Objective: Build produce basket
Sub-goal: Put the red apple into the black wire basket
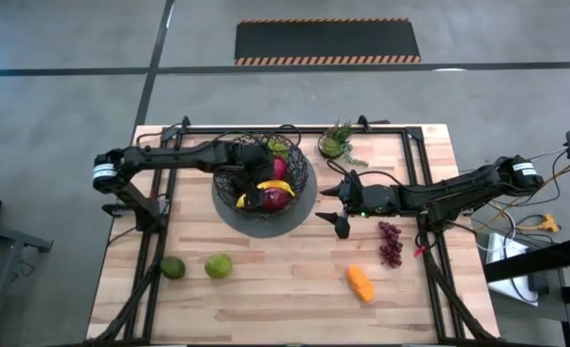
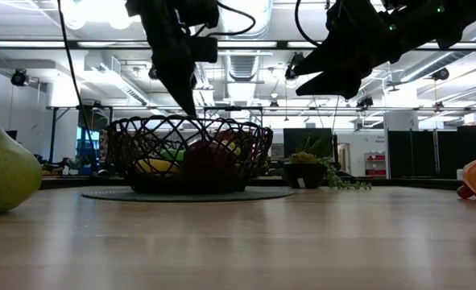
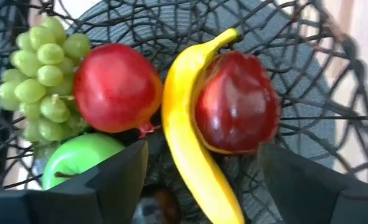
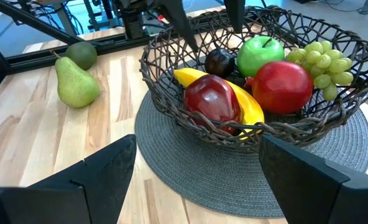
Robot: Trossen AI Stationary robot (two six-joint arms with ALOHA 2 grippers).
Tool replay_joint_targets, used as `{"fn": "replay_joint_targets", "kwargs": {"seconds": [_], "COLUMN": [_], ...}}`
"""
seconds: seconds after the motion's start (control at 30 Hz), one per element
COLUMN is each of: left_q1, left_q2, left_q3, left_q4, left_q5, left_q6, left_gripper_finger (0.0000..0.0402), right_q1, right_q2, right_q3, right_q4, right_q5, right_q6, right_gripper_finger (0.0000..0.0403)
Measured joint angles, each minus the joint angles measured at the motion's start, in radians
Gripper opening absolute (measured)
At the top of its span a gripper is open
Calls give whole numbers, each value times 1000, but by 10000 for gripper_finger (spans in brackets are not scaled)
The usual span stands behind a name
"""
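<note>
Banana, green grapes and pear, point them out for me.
banana (image 3: pixel 190 149): left wrist view, middle of its yellow body.
green grapes (image 3: pixel 43 81): left wrist view, centre of the bunch.
pear (image 4: pixel 75 84): right wrist view, its wide lower half.

this is a big robot lab or workshop, not a home. the floor is bare grey concrete with a black mat edged in orange stripes. the wooden table sits in a black metal frame. behind it are bright ceiling lights, silver pipes up high, and screens.
</note>
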Motion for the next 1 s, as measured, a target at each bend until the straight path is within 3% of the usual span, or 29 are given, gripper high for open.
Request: {"fn": "replay_joint_targets", "kwargs": {"seconds": [0.23,0.5,0.73,1.0], "left_q1": [0,-2,-1,-2], "left_q2": [0,9,10,10], "left_q3": [-2,-35,-124,-163], "left_q4": [17,31,161,200], "left_q5": [9,34,44,121], "left_q6": [45,72,105,106], "left_gripper_finger": [345,347,347,348], "right_q1": [0,0,0,0], "right_q2": [0,0,0,0], "right_q3": [0,0,0,0], "right_q4": [0,0,0,0], "right_q5": [0,0,0,0], "right_q6": [1,3,3,1], "right_gripper_finger": [322,319,320,321]}}
